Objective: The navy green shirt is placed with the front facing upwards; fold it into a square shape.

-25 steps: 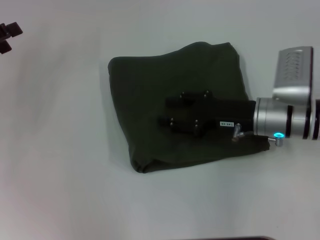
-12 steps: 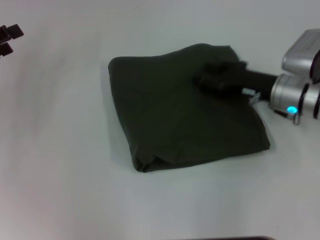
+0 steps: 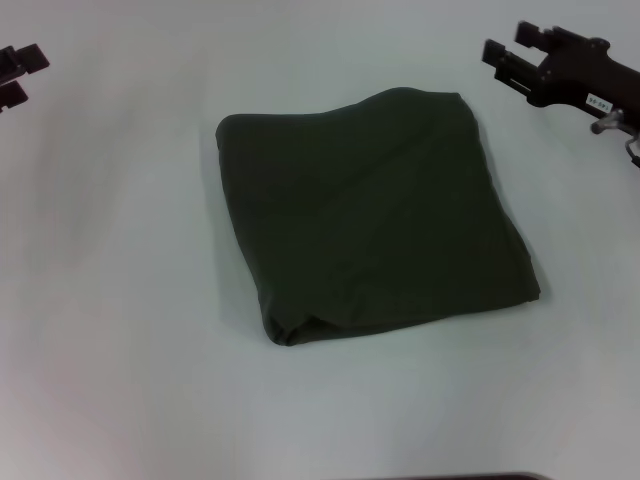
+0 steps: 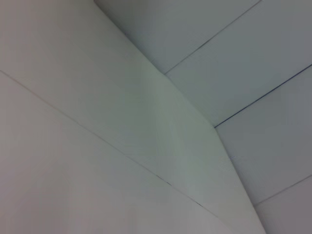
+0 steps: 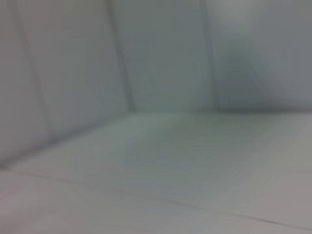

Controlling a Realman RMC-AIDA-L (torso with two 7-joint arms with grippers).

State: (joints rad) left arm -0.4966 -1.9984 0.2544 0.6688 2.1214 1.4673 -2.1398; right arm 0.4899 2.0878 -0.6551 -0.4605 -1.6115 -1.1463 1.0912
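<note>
The navy green shirt (image 3: pixel 372 212) lies on the white table (image 3: pixel 120 300), folded into a rough square with plain fabric facing up; no lettering or collar shows. My right gripper (image 3: pixel 505 42) hangs open at the far right, clear of the shirt's far right corner, with nothing between its fingers. At the left edge of the head view, my left gripper (image 3: pixel 30 75) stays open and far from the shirt. Both wrist views show only pale panels.
White tabletop surrounds the shirt on all sides. A dark strip (image 3: pixel 450 477) runs along the near edge of the head view. Pale wall panels (image 4: pixel 146 122) with thin seams fill the left wrist view.
My right gripper has lifted off the shirt's middle and drawn back to the far right. The shirt keeps its folded shape. The left gripper has not moved.
</note>
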